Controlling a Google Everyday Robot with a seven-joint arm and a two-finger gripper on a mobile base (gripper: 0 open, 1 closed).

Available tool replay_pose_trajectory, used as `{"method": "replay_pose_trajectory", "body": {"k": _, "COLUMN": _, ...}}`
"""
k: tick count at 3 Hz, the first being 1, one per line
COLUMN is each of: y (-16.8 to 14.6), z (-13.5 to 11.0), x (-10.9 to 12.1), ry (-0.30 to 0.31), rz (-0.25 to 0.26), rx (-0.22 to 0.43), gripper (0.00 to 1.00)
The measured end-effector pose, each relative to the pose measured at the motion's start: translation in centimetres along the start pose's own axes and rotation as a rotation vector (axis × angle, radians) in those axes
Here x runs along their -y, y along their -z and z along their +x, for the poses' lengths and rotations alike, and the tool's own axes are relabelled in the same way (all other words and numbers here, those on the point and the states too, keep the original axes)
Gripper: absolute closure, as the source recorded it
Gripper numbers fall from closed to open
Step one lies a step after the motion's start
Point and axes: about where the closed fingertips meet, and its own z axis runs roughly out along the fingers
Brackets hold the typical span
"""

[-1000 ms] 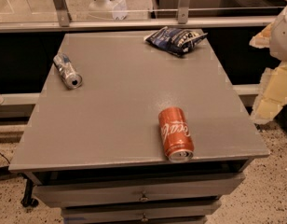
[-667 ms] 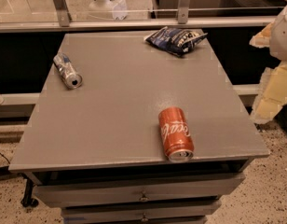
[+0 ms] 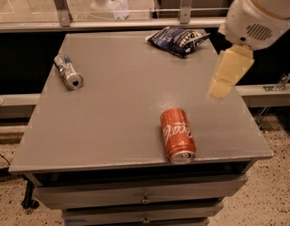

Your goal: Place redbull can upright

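The redbull can (image 3: 68, 71), slim and blue-and-silver, lies on its side near the left edge of the grey table (image 3: 121, 102), its open end facing the front right. My gripper (image 3: 220, 88), cream-coloured, hangs from the white arm (image 3: 258, 13) over the table's right side, far to the right of the redbull can and above it. It holds nothing that I can see.
An orange-red soda can (image 3: 177, 134) lies on its side near the table's front edge. A dark blue chip bag (image 3: 178, 39) lies at the back right. A rail and glass run behind the table. Drawers sit under the tabletop.
The arm and gripper have moved left, from beyond the right edge to over the table's right side. The cans and the bag have not moved.
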Motion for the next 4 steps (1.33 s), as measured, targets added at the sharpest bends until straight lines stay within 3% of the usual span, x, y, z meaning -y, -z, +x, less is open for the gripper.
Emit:
{"method": "replay_pose_trajectory", "body": {"k": 2, "y": -4.2, "z": -9.7, "x": 1.8, "ry": -0.135, "rz": 0.049, "rx": 0.053, "gripper": 0.0}}
{"method": "replay_pose_trajectory", "body": {"k": 3, "y": -5.9, "z": -14.1, "x": 2.3, "ry": -0.247, "rz": 0.058, "rx": 0.095, "gripper": 0.0}}
{"method": "replay_pose_trajectory", "body": {"k": 4, "y": -5.7, "z": -14.2, "x": 2.3, "ry": -0.317, "rz": 0.058, "rx": 0.1, "gripper": 0.0}}
